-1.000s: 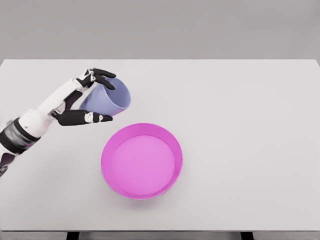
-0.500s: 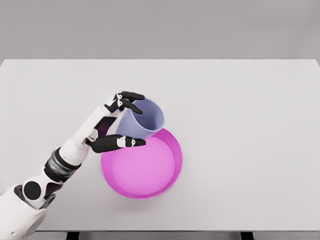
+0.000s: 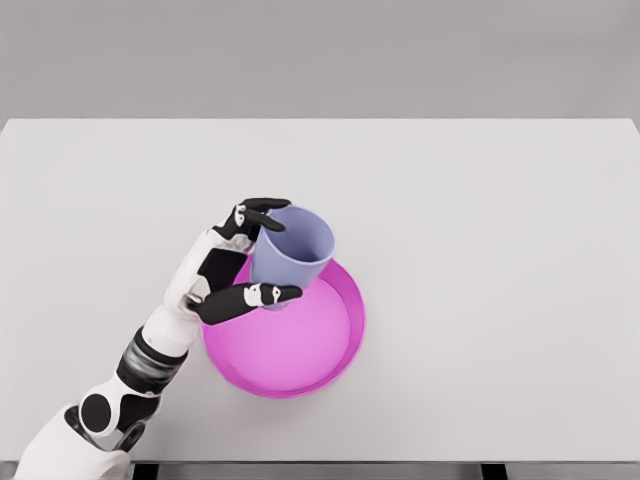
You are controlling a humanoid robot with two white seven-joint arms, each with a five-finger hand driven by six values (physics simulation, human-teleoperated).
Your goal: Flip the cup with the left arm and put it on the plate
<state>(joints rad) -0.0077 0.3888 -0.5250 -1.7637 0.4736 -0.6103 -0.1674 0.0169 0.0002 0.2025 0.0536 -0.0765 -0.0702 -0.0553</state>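
A lavender cup (image 3: pixel 291 252) is held nearly upright, its open mouth facing up, over the upper left part of the magenta plate (image 3: pixel 335 345). My left hand (image 3: pixel 258 255) is shut on the cup, with dark fingers over its far rim and the thumb across its lower side. The left arm comes in from the lower left corner. Whether the cup's base touches the plate is hidden by the hand and cup. The right arm does not show.
A white table (image 3: pixel 480 220) carries the plate near its front middle. A grey wall lies beyond the far table edge. Two dark table legs show at the bottom edge.
The left hand carried the cup from the table's left part rightward and toward me, over the plate. The cup turned from lying tilted to nearly upright.
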